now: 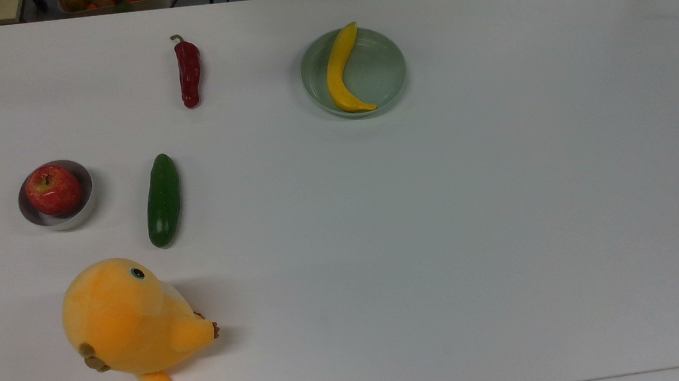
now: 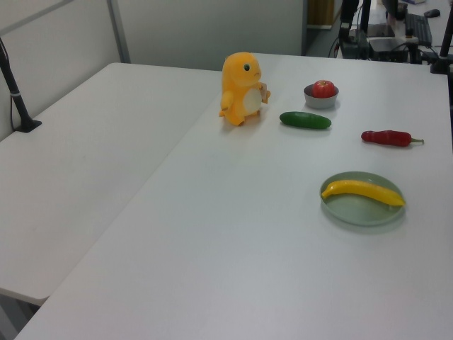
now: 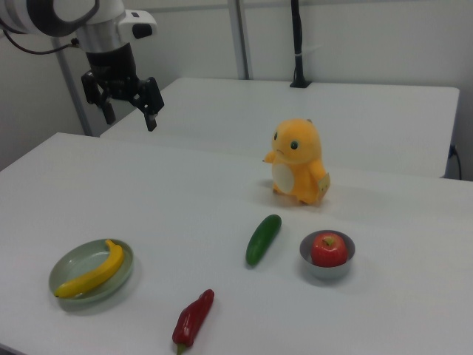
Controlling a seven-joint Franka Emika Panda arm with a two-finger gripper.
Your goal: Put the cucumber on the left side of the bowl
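the gripper [image 3: 129, 109] hangs high at about 10 o'clock in the right view, fingers spread and holding nothing, well apart from everything on the table [image 1: 440, 237]. the step in hand looks like the reach: come down over the cucumber's middle, fingers across its narrow width, and close gently so it doesn't roll.

counted, largest first: one plush toy [image 1: 131, 319], one green dish [image 1: 382, 72] holding one banana [image 1: 339, 72], one cucumber [image 1: 163, 200] lying near the bowl [image 1: 83, 204] at its 3 o'clock in the top view, one chili [image 1: 188, 72], one bowl, one apple [image 1: 53, 189] in it.
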